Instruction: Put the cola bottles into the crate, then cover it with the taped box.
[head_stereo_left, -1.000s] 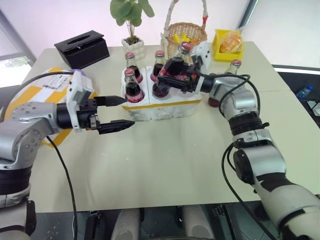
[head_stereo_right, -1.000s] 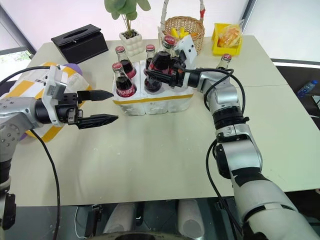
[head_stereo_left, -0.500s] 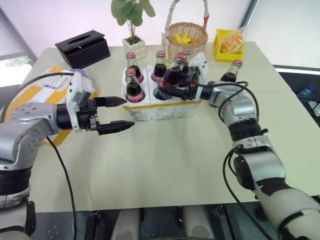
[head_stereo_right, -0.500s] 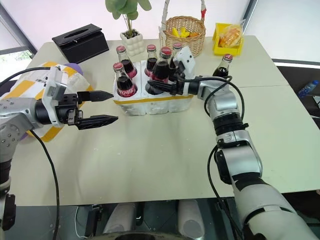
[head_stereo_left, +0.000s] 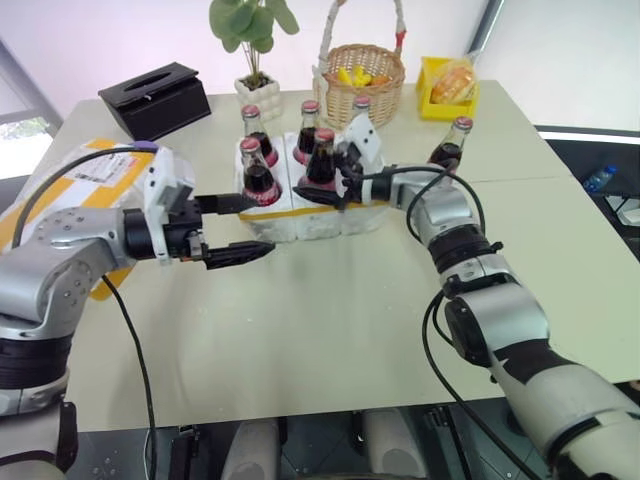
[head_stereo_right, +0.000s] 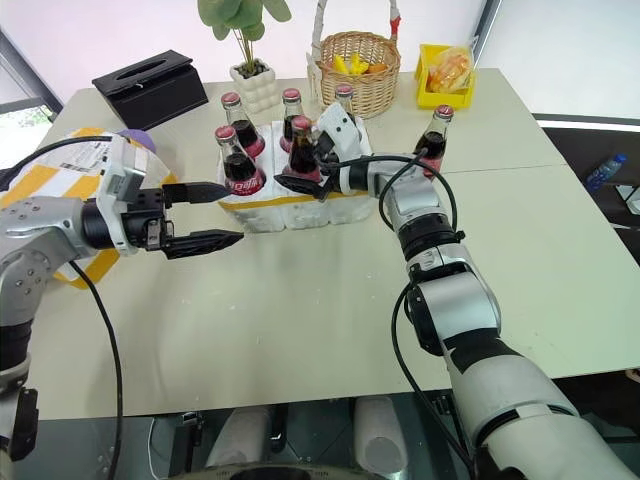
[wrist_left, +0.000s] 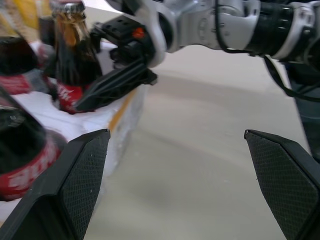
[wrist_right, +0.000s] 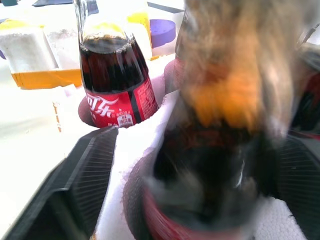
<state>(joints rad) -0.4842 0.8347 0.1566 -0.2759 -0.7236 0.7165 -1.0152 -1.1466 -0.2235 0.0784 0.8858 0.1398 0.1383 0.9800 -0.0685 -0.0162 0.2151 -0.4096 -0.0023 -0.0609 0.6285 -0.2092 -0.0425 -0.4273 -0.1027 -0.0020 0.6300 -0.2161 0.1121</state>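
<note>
The white styrofoam crate (head_stereo_left: 312, 228) stands mid-table with several cola bottles upright in its wells. My right gripper (head_stereo_left: 318, 186) is open, its fingers on either side of the front middle cola bottle (head_stereo_left: 322, 160), which sits in its well; in the right wrist view that bottle (wrist_right: 215, 165) stands between the two fingers (wrist_right: 85, 180). One more cola bottle (head_stereo_left: 453, 148) stands on the table to the crate's right. My left gripper (head_stereo_left: 258, 226) hangs open and empty just in front of the crate's left end. The taped box (head_stereo_left: 75, 185) lies at the far left.
Behind the crate stand a wicker basket (head_stereo_left: 365, 72), a potted plant (head_stereo_left: 255, 85), a black tissue box (head_stereo_left: 155, 95) and a yellow tray (head_stereo_left: 450, 90). The near half of the table (head_stereo_left: 330, 330) is bare.
My right gripper has lowered its cola bottle into the crate's front middle well and opened its fingers. The left gripper has stayed where it was.
</note>
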